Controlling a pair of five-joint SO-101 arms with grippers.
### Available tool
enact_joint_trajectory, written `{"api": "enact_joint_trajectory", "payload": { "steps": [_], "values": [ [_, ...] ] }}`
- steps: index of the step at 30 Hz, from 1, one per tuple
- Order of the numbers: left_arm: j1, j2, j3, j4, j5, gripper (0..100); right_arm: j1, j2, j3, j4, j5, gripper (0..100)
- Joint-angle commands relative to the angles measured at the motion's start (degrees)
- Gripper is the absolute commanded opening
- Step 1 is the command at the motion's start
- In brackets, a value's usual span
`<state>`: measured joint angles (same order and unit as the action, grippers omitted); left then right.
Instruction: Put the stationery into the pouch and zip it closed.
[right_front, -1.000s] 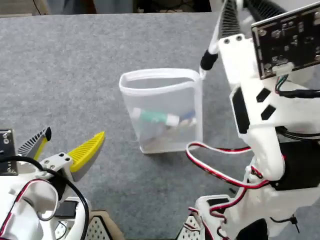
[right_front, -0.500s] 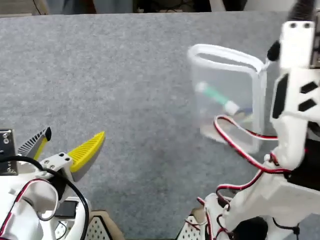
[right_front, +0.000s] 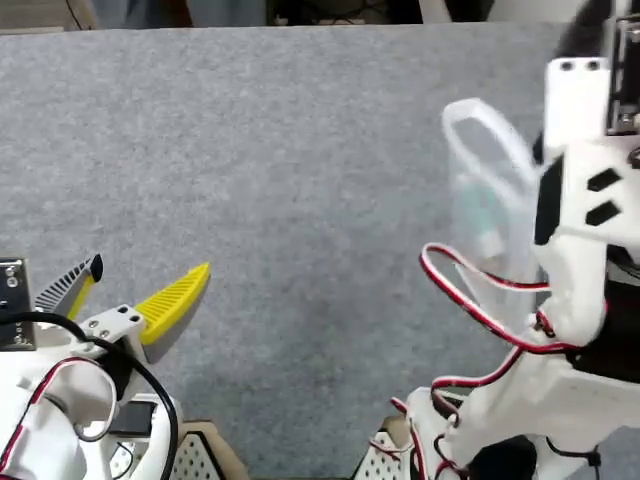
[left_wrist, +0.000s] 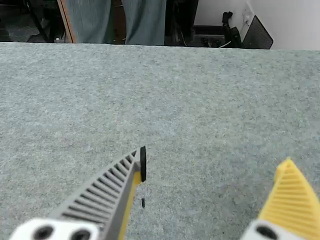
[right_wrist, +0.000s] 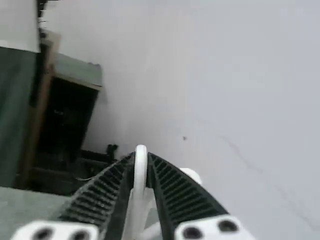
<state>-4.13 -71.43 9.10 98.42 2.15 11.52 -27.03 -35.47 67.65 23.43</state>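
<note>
Pouch (right_front: 482, 165) clear, white-rimmed, teal item (right_front: 470, 212) seen inside | clamped by right hand (right_wrist: 141, 156) | left hand (right_front: 150, 270) spread wide | counter (right_front: 260, 140) grey-felted

The table (right_front: 250, 140) has a plain, faintly speckled grey felt cover. On the right, the pouch (right_front: 500, 150) is clear with a white rim, and the stationery (right_front: 474, 214) inside shows as a blurred teal and white. At the near left, the left gripper (right_front: 150, 267) has one bright yellow ribbed finger and one grey ribbed finger with a yellow edge and a black tip. The right gripper (right_wrist: 141, 154) has black ribbed fingers. The left arm (right_front: 40, 430) and the right arm (right_front: 575, 260) are white. A red, white and black cable (right_front: 480, 300) loops beside the right arm.
</note>
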Motion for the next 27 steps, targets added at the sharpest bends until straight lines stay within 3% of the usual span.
{"api": "enact_joint_trajectory", "payload": {
  "steps": [1, 15, 23, 27],
  "values": [
    [0.7, -0.2, 0.0, 1.0, -0.5, 40, -5.7, 0.0, -1.2, 1.2, -0.6, 1.1],
    [3.6, -0.3, 0.0, 1.5, -0.4, 40, -15.6, 7.2, -1.6, 0.9, -11.3, 1.1],
    [4.8, 0.2, 0.0, 0.9, -0.4, 40, -23.5, 9.8, -1.7, 1.0, -12.0, 1.1],
    [10.5, 0.3, 4.0, -1.5, -1.2, 40, -26.6, 9.5, -1.9, 0.0, -12.0, 1.1]
  ]
}}
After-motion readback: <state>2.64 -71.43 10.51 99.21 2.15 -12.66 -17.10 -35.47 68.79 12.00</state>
